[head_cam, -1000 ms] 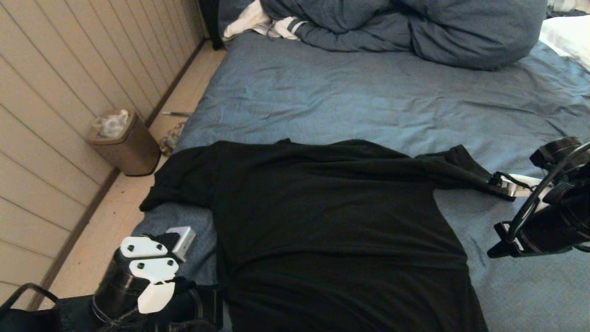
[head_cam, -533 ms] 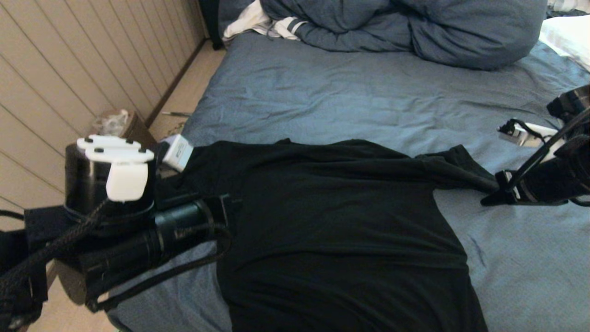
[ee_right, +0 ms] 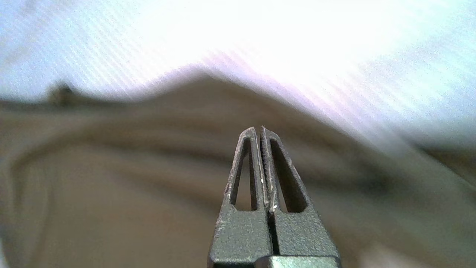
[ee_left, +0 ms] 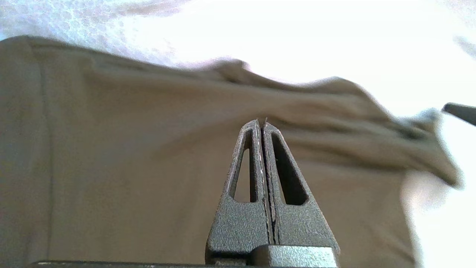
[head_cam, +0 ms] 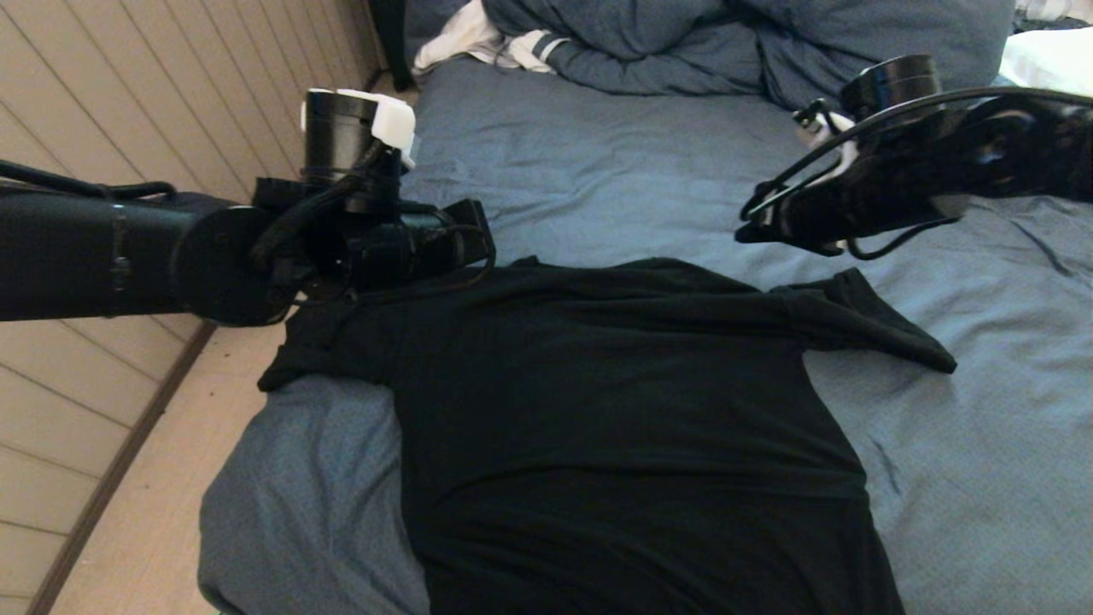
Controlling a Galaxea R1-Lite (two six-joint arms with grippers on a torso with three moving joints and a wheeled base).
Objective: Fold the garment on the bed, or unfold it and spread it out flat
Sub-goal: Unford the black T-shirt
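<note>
The garment [head_cam: 615, 410], a black T-shirt with its plain side up, lies spread on the bed [head_cam: 649, 179], collar away from me and both sleeves out. My left gripper [head_cam: 480, 246] hovers over the left shoulder, near the collar. In the left wrist view its jaws [ee_left: 260, 121] are shut and empty above the garment [ee_left: 130, 167]. My right gripper [head_cam: 745, 237] hangs in the air beyond the right sleeve [head_cam: 879, 329]. In the right wrist view it is also shut [ee_right: 259, 128] with nothing in it, over the garment [ee_right: 111, 186].
A bulky blue-grey duvet [head_cam: 768, 51] lies along the far side of the bed, with a white striped cloth [head_cam: 478, 38] at its left end and a white pillow [head_cam: 1050, 60] at the far right. A panelled wall [head_cam: 128, 102] and a strip of floor [head_cam: 145, 512] run along the bed's left edge.
Both arms have risen and swung toward the far side of the bed. The right gripper has moved away from the right sleeve's tip, which lies on the sheet. The shirt has not shifted.
</note>
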